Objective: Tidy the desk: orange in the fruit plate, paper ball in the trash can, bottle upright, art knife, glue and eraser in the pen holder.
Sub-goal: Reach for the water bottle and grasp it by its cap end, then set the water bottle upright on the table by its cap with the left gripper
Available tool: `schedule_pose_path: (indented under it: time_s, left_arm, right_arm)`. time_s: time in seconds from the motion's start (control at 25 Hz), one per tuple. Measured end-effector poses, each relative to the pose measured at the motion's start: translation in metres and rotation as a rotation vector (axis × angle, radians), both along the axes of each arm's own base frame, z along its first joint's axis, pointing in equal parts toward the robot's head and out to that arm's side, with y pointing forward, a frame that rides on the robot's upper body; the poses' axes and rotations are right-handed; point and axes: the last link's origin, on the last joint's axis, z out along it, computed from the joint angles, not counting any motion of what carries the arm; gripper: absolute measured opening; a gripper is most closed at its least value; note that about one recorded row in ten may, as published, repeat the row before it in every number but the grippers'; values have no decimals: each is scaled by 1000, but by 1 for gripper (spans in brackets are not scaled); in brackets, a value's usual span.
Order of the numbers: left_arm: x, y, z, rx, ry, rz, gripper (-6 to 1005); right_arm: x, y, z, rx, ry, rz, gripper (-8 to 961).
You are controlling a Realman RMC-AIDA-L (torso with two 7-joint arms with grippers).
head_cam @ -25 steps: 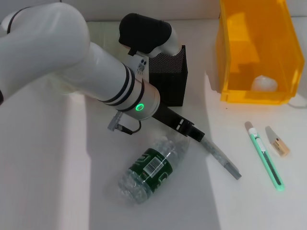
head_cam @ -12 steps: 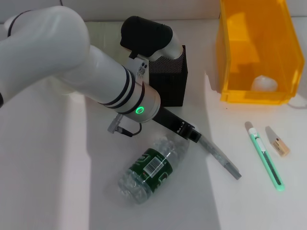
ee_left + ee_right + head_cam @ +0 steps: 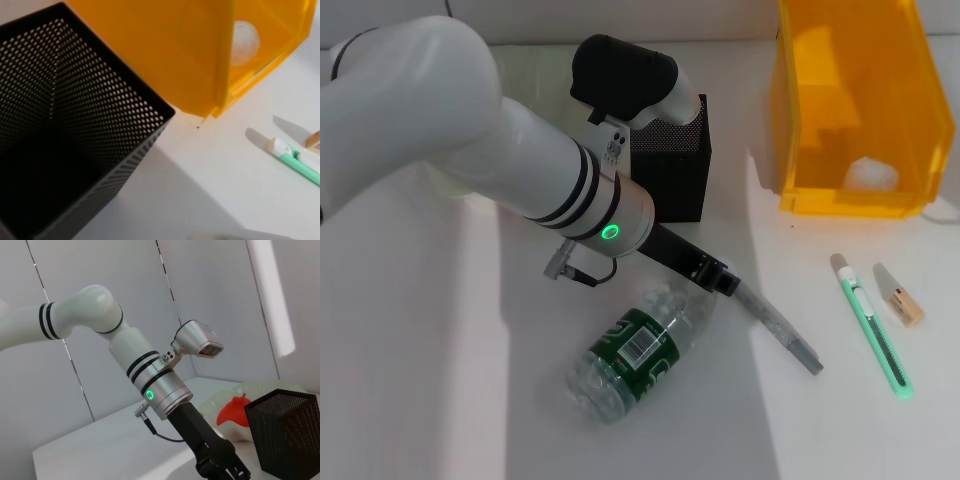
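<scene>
Head view showed the left hand (image 3: 710,270), grip state indiscernible, low beside the bottle (image 3: 638,350) lying flat on the worktop (image 3: 420,380). Likely step: standing it upright; next needed a firm sideways grasp.

The left pincer (image 3: 790,335) has an indiscernible grip state, its arm barely shifting.

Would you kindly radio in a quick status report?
Left gripper low over desk beside lying bottle. Right arm out of head view. Art knife, eraser outside pen holder.
</scene>
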Motion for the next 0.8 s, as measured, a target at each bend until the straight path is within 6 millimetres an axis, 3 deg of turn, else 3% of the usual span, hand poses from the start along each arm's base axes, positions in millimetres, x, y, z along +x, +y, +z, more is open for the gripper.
schedule_pose_path:
  time_s: [0.56, 0.6, 0.76, 0.8]
  left_arm:
    - [-1, 2, 14, 12, -112, 4, 440]
    - [-10, 4, 29, 40, -163, 18, 440]
    - [-13, 3, 34, 48, -190, 23, 440]
    - [-21, 2, 50, 63, -278, 34, 440]
  right_arm:
    - [2, -2, 2, 15, 2, -13, 766]
    - [2, -2, 2, 18, 3, -14, 766]
    - [2, 0, 4, 32, 8, -17, 766]
    - [2, 0, 4, 34, 9, -15, 766]
